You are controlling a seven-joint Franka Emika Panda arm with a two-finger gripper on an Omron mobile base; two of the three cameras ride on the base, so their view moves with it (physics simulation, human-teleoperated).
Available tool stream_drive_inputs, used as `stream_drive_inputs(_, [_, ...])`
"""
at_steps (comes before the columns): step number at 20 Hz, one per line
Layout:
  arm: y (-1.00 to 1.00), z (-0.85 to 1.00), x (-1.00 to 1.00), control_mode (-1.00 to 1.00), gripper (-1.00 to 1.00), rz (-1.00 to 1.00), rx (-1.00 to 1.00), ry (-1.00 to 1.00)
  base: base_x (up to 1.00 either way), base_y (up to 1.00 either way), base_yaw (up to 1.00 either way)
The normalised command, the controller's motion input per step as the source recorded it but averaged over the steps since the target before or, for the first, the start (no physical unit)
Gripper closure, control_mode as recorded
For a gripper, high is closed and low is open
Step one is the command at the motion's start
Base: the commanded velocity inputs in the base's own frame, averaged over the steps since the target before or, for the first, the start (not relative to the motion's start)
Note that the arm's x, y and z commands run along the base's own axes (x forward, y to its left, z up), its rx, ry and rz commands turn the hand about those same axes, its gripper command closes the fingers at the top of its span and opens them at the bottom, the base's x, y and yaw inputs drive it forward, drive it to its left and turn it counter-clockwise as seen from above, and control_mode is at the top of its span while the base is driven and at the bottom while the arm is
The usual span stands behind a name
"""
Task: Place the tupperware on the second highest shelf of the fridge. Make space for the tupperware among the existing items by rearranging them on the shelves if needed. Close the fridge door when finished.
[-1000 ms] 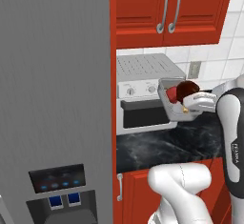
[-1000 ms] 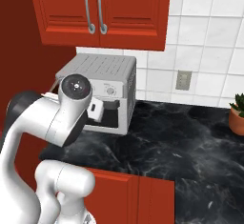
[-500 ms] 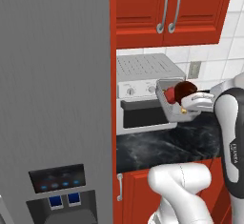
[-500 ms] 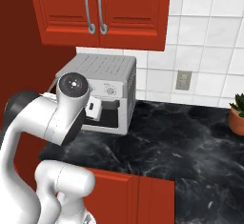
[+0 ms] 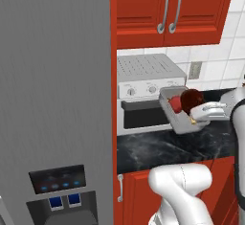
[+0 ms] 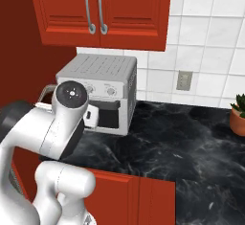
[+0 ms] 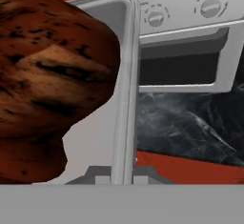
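Note:
The tupperware (image 5: 178,115), a shallow grey container, hangs tilted in the air in front of the toaster oven, above the black counter. A red lump (image 5: 175,103) and a dark brown round lump (image 5: 191,98) lie inside it. My gripper (image 5: 194,119) is shut on the tupperware's right rim. In the hand view the rim (image 7: 126,75) runs up from between the fingertips (image 7: 143,173), with the brown lump (image 7: 47,75) close on the left. The fridge (image 5: 52,90) stands at the left with its grey front shut and its dispenser panel (image 5: 57,181) low down. The second highest shelf and the existing items are hidden.
A grey toaster oven (image 5: 148,80) (image 6: 98,85) sits on the black marble counter (image 5: 158,147) (image 6: 182,138) just behind the tupperware. Red wall cabinets (image 5: 167,8) hang above and red base cabinets (image 6: 129,195) stand below. A potted plant (image 6: 238,116) is at the counter's far right.
The held tupperware has drifted a little right and down, away from the fridge side. The grip has not changed.

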Motion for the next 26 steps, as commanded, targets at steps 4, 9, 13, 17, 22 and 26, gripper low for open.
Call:
stream_drive_inputs(4, [-0.01, -0.19, -0.85, -1.0, 1.0, 0.24, 0.0, -0.03, 0.0, 0.0, 0.0])
stream_drive_inputs(9, [0.14, 0.01, 0.01, -1.0, 1.0, 0.09, 0.0, -0.01, 0.0, 0.0, 0.0])
stream_drive_inputs(13, [0.06, 0.16, 0.61, -1.0, 1.0, 0.0, 0.01, 0.0, 0.0, 0.0, 0.0])
stream_drive_inputs(17, [0.0, 0.01, 0.46, -1.0, 1.0, -0.02, 0.01, 0.0, 0.0, 0.0, 0.0])
stream_drive_inputs(22, [0.0, 0.0, 0.26, -1.0, 1.0, -0.02, 0.0, 0.0, 0.0, 0.0, 0.0])
stream_drive_inputs(26, [0.0, 0.0, 0.03, 1.0, 1.0, -0.01, 0.0, 0.0, -0.03, 0.0, 0.0])
